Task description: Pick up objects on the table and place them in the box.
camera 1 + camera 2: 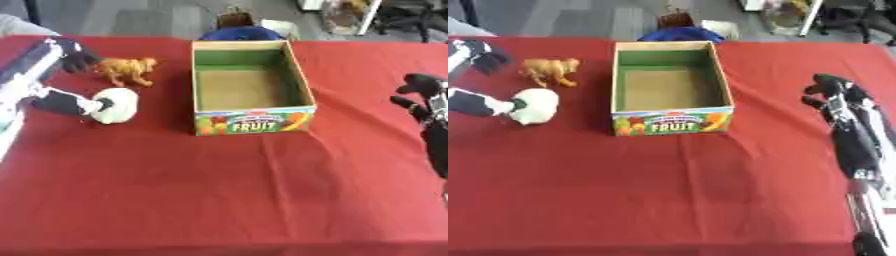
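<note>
Left hand (66,102) hovers at nine o'clock over the red cloth (227,190), thumb and fingers spread wide, one tip touching the white ball (116,105), another up by the toy dog (127,70). Nothing is gripped. The dog stands at ten o'clock, just beyond the ball. The box (254,120), marked FRUIT, sits open near twelve, well apart from both. Right hand (833,97) hovers at three o'clock, fingers relaxed, holding nothing.
</note>
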